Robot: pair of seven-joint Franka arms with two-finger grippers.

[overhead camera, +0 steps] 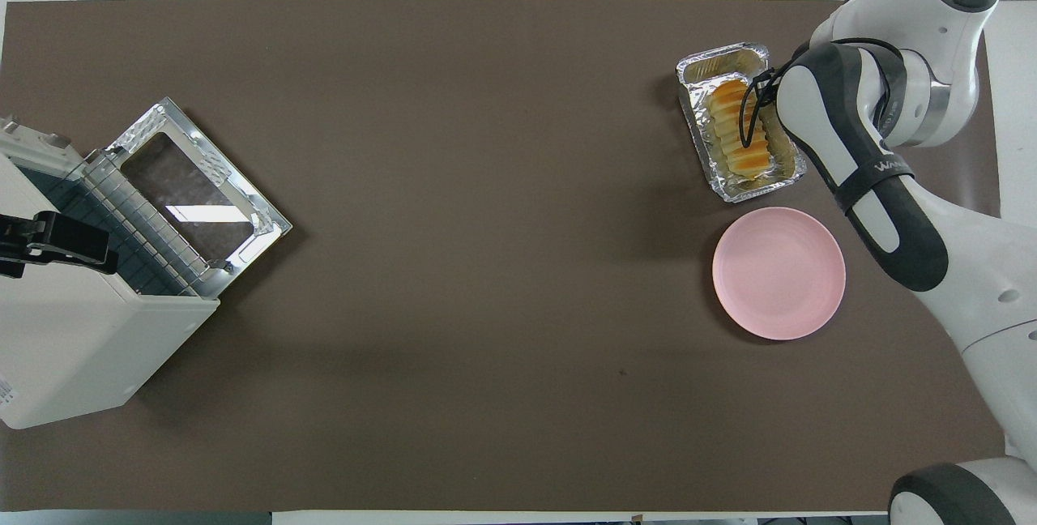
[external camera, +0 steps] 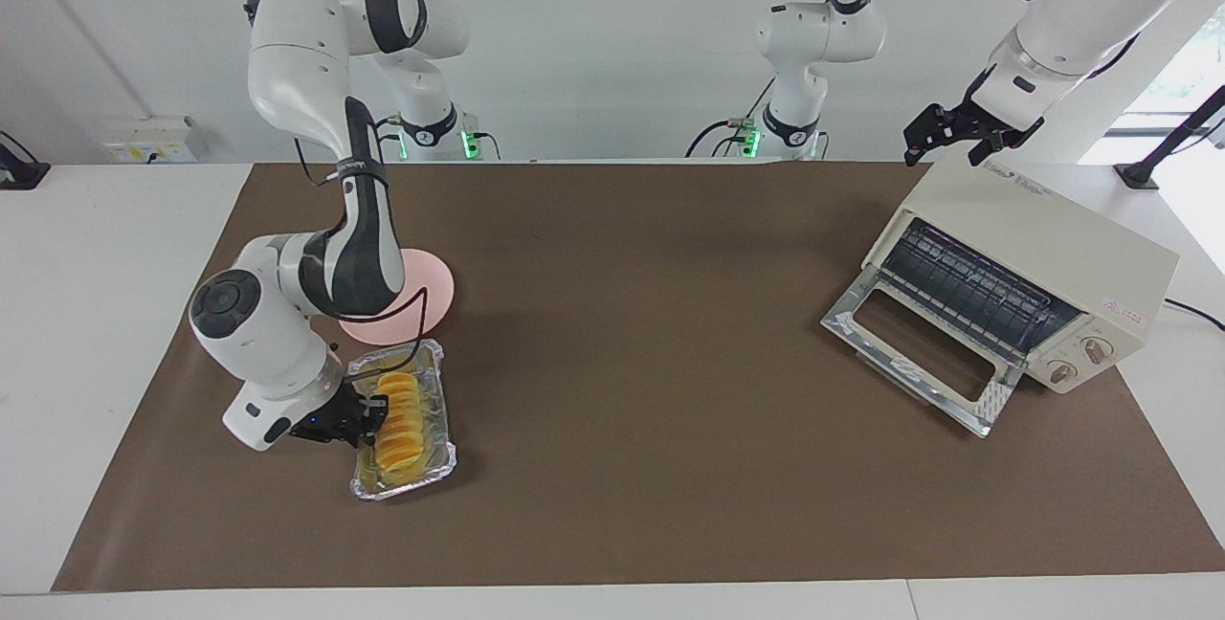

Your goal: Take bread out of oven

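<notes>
The bread [external camera: 402, 421] [overhead camera: 739, 136], a ridged yellow-orange loaf, lies in a crinkled foil tray [external camera: 433, 469] [overhead camera: 721, 63] on the mat at the right arm's end of the table. My right gripper [external camera: 368, 412] is low at the tray's rim and starting to open; in the overhead view the arm hides it. The cream oven [external camera: 1043, 247] [overhead camera: 73, 355] stands at the left arm's end, its glass door [external camera: 909, 366] dropped open and its rack bare. My left gripper [external camera: 943, 153] [overhead camera: 49, 240] waits open above the oven's top.
A round pink plate [external camera: 426, 290] [overhead camera: 778, 272] lies beside the tray, nearer to the robots. The right arm's elbow and forearm hang over the plate and tray. A brown mat [external camera: 651, 314] covers the table between tray and oven.
</notes>
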